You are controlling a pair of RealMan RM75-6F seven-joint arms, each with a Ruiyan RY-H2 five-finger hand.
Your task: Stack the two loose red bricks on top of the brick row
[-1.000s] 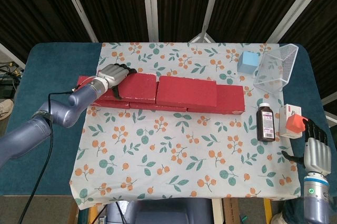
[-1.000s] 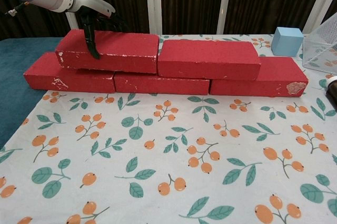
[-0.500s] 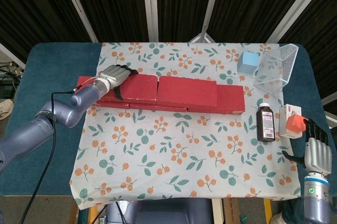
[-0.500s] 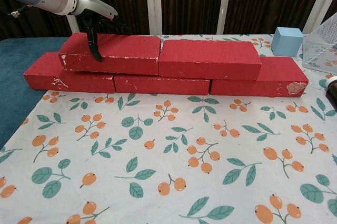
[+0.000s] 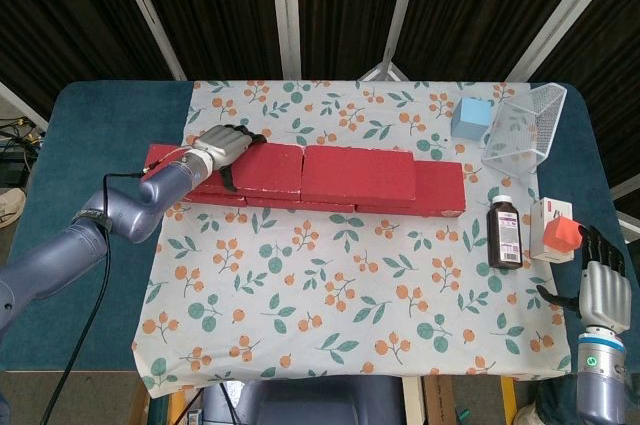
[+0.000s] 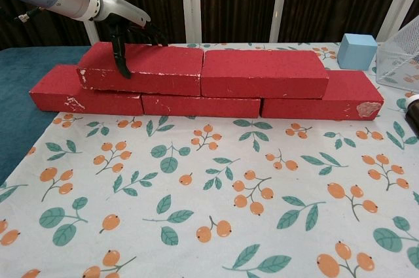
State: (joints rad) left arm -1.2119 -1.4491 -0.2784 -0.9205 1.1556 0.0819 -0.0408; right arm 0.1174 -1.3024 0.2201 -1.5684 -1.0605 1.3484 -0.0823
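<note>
Head view: two red bricks lie end to end on top of the brick row (image 5: pixel 440 188), across the upper middle of the flowered cloth (image 5: pixel 330 275) on the counter (image 5: pixel 90 145). The left hand (image 5: pixel 222 145) grips the left brick (image 5: pixel 262 167) at its 9 o'clock end. The right brick (image 5: pixel 358 174) touches it. The right hand (image 5: pixel 599 285) hangs at 4 o'clock, fingers apart, holding nothing, below a dark bottle (image 5: pixel 505 232).

Chest view: the left hand (image 6: pixel 127 33) clasps the left brick (image 6: pixel 147 67), thumb down its front face. The right brick (image 6: pixel 263 73) sits flush beside it at 3 o'clock.
</note>
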